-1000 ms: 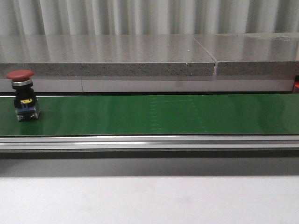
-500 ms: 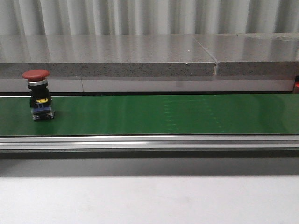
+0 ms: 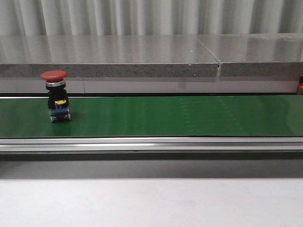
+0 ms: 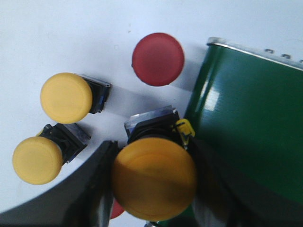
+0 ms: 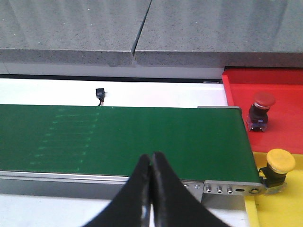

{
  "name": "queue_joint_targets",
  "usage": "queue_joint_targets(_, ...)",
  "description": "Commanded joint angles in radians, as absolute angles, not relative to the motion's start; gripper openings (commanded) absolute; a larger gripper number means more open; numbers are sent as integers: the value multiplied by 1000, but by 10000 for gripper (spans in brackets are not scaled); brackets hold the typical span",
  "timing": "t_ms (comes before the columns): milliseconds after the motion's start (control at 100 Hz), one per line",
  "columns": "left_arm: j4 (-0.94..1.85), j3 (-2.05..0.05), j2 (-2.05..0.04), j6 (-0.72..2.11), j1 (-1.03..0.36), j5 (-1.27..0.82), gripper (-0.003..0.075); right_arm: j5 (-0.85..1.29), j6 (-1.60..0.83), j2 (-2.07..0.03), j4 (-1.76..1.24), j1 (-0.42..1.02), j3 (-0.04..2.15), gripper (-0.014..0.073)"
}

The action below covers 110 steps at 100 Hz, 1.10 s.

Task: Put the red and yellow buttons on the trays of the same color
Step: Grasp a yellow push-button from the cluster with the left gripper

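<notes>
Red button [image 3: 56, 96] is seen upright on the green belt [image 3: 165, 116], toward its left end; a large yellow button [image 4: 154, 177] is held clamped in the left gripper [image 4: 151, 189] beside the belt end, above more yellow buttons [image 4: 66, 97] and a red one [image 4: 157, 58] on the white worktop [image 4: 57, 38]; right gripper [image 5: 150, 182] is closed on nothing over the belt; one red button [image 5: 262, 109] sits on the red tray [image 5: 284, 90], one yellow button [image 5: 278, 165] on the yellow tray [image 5: 279, 208].

A red mushroom-head push button [image 3: 55, 96] on a black and blue body stands upright on the green conveyor belt [image 3: 189, 116], near the belt's left end. A grey speckled stone ledge [image 3: 142, 59] runs behind the belt's far edge.
</notes>
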<state>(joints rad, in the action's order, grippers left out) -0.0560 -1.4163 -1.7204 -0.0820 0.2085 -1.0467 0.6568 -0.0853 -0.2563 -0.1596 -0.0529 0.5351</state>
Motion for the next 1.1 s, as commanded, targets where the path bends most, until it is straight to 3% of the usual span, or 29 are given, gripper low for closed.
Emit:
queue_joint_targets(0,-57,-1445,-1649,-81,179,-1051,163,587,-94,-266,-163,-53,557,-89)
queue_joint_targets(550,-41,-1443,-1668,-81,89,-1115,173,587,-94,-266,-163,-53,557,-89)
queue_joint_targets(640,-41,-1443,-1672,-81,89,-1112,227,587,-94,-266,-163,-53,557,-89)
queue_joint_targets(840,-28,-1443,-1677,-81,89,-1104,489,587,-94,-266,-163,-53,557,-89)
queue_joint_targets(1090,-8,-1443,-1630,-81,54,-1016,503,587,-94,-266,-163,-53,557,-89)
